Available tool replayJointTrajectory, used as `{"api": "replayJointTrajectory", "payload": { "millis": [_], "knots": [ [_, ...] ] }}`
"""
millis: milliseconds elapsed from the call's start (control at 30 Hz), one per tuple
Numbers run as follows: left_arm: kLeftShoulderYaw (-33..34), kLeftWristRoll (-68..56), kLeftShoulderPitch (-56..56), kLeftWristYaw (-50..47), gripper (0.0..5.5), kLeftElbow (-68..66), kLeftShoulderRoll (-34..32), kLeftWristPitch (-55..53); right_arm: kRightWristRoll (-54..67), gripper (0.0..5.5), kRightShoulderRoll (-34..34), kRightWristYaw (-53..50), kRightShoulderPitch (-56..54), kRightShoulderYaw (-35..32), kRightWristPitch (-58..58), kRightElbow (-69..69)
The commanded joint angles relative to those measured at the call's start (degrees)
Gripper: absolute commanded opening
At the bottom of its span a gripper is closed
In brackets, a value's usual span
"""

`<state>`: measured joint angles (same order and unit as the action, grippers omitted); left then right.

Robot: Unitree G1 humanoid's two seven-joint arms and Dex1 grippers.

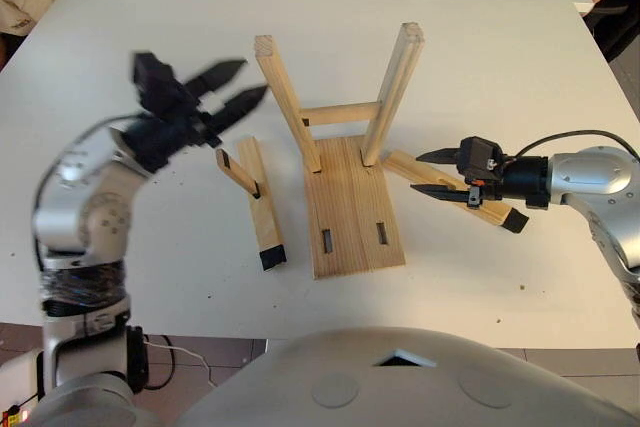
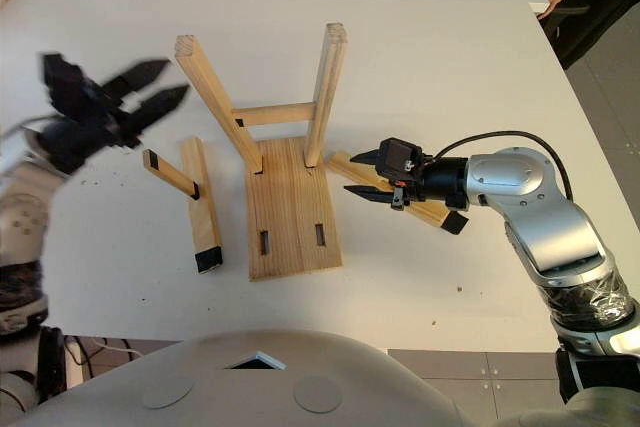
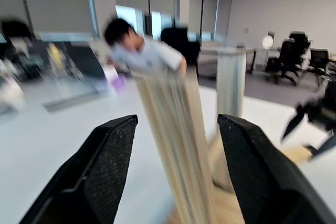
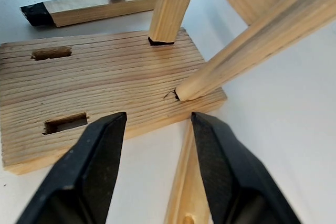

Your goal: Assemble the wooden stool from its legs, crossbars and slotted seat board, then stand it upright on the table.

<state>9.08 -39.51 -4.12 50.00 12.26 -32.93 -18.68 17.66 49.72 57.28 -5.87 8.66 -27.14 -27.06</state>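
Pale wood parts lie on the white table (image 1: 500,77), and the only marks on them are black bands at some ends. The slotted seat board (image 1: 350,217) lies flat in the middle of the table. Two legs stand in its far end: the left standing leg (image 1: 285,97) leans outward and the right standing leg (image 1: 393,87) is nearly upright. A crossbar (image 1: 340,114) joins the two partway up. Two empty slots (image 1: 328,239) show at the board's near end.

Just left of the board lies a loose leg (image 1: 262,202) with a black end, and a short crossbar stub (image 1: 238,172) sticks out of its side. A second loose leg (image 4: 184,192) lies slanted against the table just right of the board, its black end (image 1: 515,222) pointing away from the board.

The left gripper (image 1: 254,78) hangs raised over the table to the left of the left standing leg. Its jaws are about half open and hold nothing. From its wrist camera, that leg appears framed between the fingers (image 3: 100,166) but farther off, with no contact.

The right gripper (image 1: 415,172) sits low over the second loose leg, beside the board's far right corner. Its jaws are parted above that leg and are not clamped. The pads (image 4: 100,150) do not touch the wood.
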Motion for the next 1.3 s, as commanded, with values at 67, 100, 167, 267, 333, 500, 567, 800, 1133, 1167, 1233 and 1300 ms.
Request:
{"api": "replayJointTrajectory", "payload": {
  "millis": [67,100,167,267,333,500,567,800,1133,1167,1233,1300],
  "knots": [
    [-3.82,6.19,6.06,0.69,2.85,-3.7,1.63,3.81,-0.5,2.29,0.16,0.5,-1.0,0.54,0.07,-0.26],
    [-3.13,5.47,6.24,0.54,2.85,-3.36,1.56,3.8,-0.45,2.29,0.29,0.58,-0.95,0.41,0.04,-0.28],
    [-0.76,2.95,6.03,0.04,2.85,-1.66,0.89,2.89,-0.4,2.29,0.53,0.81,-0.81,0.14,0.14,-0.22],
    [4.6,-3.48,5.06,-0.88,2.85,2.67,-0.92,-0.31,-0.32,2.29,0.68,0.89,-0.55,-0.14,0.1,-0.43],
    [8.55,-9.48,4.23,-1.88,2.85,7.6,-2.82,-3.79,-0.13,2.29,0.75,0.78,-0.3,-0.48,-0.03,-0.68],
    [13.81,-25.25,3.64,-5.52,2.85,22.87,-8.62,-12.58,0.45,2.29,1.07,0.25,1.17,-2.0,-0.36,-1.53],
    [12.95,-27.14,8.06,-5.03,2.85,28.85,-11.06,-15.35,0.59,2.29,1.08,-0.01,1.76,-2.42,-0.58,-2.01],
    [3.88,-10.92,35.05,-6.38,2.85,36.19,-10.89,-16.51,1.01,2.29,1.34,-1.42,6.67,-5.03,-1.18,-4.49],
    [-12.2,15.02,38.31,-9.83,2.85,22.26,-6.8,-4.64,0.74,2.29,0.0,-3.93,9.43,-4.96,-2.13,-6.6],
    [-12.03,15.88,39.09,-9.43,2.85,22.08,-7.4,-4.11,0.69,2.29,0.08,-4.0,9.78,-5.04,-2.12,-6.73],
    [-9.77,16.56,40.81,-9.06,2.85,21.96,-8.47,-3.67,0.78,2.29,0.27,-3.78,10.17,-5.01,-1.92,-6.72],
    [-7.6,16.57,40.86,-7.01,2.85,21.16,-10.54,-2.97,0.91,2.29,0.28,-4.5,11.8,-5.74,-2.29,-7.92]
  ]
}}
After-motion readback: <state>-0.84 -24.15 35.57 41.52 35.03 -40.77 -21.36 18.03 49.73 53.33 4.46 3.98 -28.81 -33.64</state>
